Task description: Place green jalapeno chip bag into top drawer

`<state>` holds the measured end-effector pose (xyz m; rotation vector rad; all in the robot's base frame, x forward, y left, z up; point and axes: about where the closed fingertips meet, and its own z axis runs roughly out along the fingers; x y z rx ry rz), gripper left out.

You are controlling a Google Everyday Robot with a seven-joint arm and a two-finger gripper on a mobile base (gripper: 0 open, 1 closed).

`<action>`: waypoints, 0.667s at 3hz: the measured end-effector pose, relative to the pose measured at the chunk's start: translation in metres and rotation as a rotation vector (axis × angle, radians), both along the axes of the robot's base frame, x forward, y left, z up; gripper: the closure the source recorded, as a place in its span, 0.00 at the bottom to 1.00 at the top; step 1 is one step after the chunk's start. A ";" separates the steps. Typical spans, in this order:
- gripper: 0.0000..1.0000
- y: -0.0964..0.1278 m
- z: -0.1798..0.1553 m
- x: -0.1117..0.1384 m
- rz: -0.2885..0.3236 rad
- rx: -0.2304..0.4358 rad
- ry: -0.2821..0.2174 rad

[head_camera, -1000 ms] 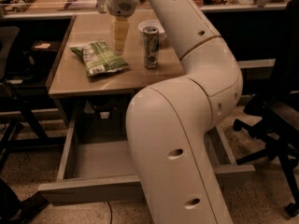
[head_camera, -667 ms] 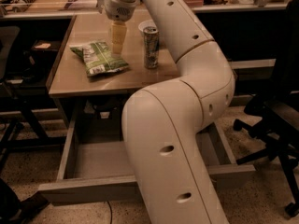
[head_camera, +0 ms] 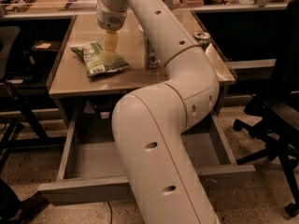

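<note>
The green jalapeno chip bag [head_camera: 97, 59] lies flat on the left part of the wooden desk top, white label patch facing up. My gripper [head_camera: 110, 55] hangs down at a tilt from the white wrist and sits at the bag's right half, right over or touching it; I cannot tell which. The top drawer [head_camera: 88, 190] is pulled out below the desk, its grey interior bare. My big white arm covers the drawer's middle.
A green-and-silver drink can [head_camera: 150, 56] stands just right of the bag, half hidden by my arm. A second can [head_camera: 202, 37] stands near the desk's right edge. A black office chair [head_camera: 273, 111] is at the right, dark chair legs [head_camera: 14, 125] at the left.
My gripper has moved left and down, from above the bag's right edge to the bag itself. The arm has swung with it. The bag and cans have not moved.
</note>
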<state>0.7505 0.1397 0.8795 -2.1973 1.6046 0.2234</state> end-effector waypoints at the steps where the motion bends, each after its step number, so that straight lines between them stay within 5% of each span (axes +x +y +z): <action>1: 0.00 0.013 -0.010 0.002 0.024 -0.002 0.004; 2: 0.00 0.013 -0.017 0.007 0.037 -0.010 -0.005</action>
